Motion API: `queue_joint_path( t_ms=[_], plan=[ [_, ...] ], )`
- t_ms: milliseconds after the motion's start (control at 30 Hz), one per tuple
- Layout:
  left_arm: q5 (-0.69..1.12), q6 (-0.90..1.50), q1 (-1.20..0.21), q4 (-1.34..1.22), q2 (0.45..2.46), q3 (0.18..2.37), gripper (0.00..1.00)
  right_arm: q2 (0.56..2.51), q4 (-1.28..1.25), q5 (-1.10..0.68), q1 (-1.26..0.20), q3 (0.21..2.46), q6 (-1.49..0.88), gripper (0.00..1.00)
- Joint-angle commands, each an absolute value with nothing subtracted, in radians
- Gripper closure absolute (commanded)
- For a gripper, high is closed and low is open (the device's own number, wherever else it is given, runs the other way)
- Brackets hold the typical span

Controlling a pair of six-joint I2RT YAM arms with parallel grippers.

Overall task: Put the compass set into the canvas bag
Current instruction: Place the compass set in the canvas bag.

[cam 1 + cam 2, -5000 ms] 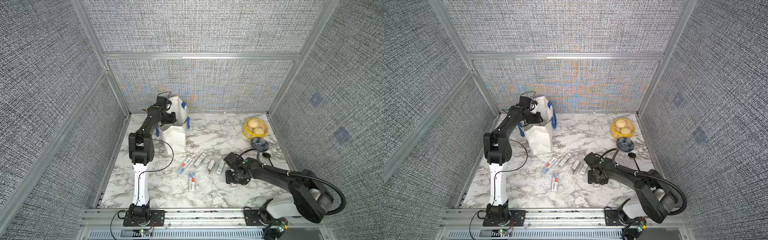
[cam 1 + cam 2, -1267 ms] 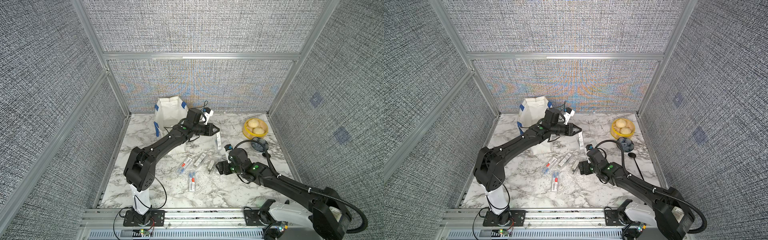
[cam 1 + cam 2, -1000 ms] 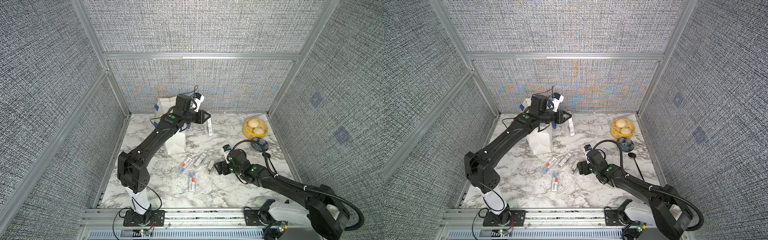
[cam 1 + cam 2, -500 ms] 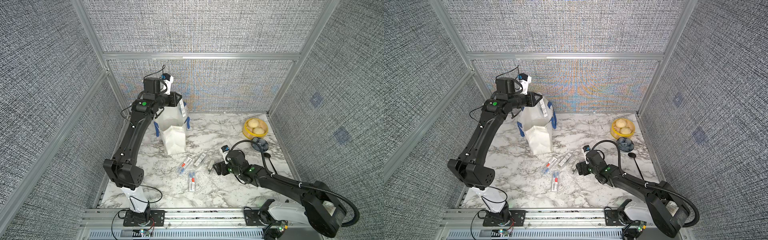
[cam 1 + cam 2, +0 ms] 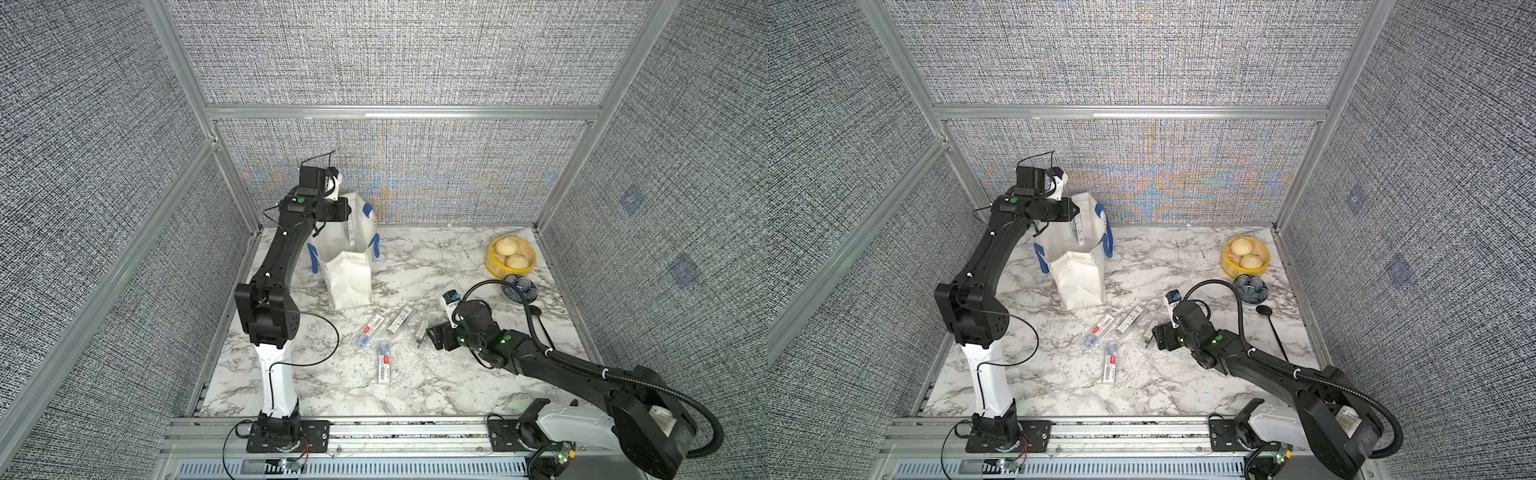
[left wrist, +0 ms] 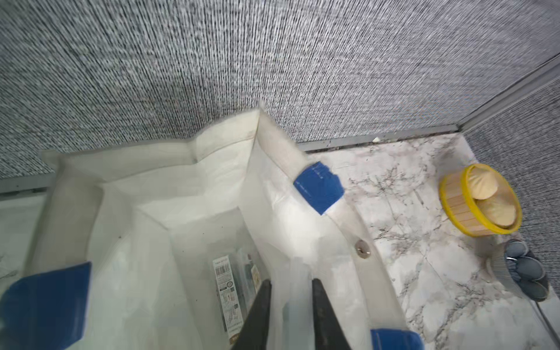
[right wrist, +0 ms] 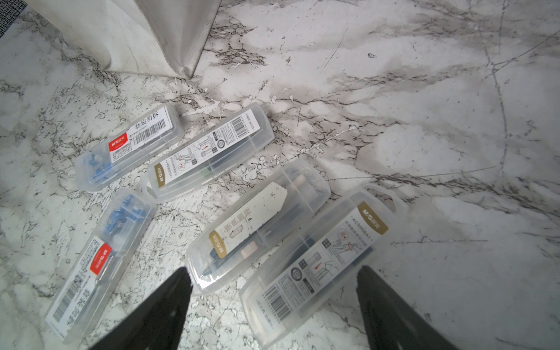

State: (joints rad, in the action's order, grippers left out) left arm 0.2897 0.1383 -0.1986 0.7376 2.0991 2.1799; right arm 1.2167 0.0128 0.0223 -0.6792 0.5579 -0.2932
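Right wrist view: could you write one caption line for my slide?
Open right claw above clear cases on the marble table, near the white bag.

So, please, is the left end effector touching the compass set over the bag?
Touching: a top view shows the compass set hanging from the left end effector.

This is a robot test cell in a lab: grey woven panels [image 5: 415,62] in aluminium frames [image 5: 399,112] enclose a marble-pattern bench [image 5: 436,257]. The left arm [image 5: 286,253] and the right arm [image 5: 561,365] are bolted to a front rail [image 5: 395,432].

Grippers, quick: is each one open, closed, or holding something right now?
Left gripper: closed on a clear compass case, above the canvas bag.
Right gripper: open, holding nothing.
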Motion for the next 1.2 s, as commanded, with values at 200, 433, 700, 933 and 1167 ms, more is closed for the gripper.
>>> queue_joint_path(
  t_ms=[200,433,700,933,1167],
  plan=[
    [0.305,0.114,-0.198,0.693,2.194,2.127,0.88,1.229,0.018,0.041,-0.679,0.563,-0.284,0.14],
    [0.305,0.112,-0.203,0.687,2.227,2.079,0.87,1.260,0.017,0.043,-0.677,0.575,-0.294,0.14],
    [0.293,0.112,-0.202,0.668,2.220,2.043,0.73,1.238,0.091,0.098,-0.676,0.586,-0.351,0.01],
    [0.306,0.112,-0.203,0.647,2.201,2.022,0.67,1.170,0.247,0.143,-0.674,0.607,-0.407,0.01],
    [0.345,0.125,-0.205,0.601,2.137,1.996,0.64,1.192,0.426,0.124,-0.675,0.662,-0.503,0.06]
  ],
)
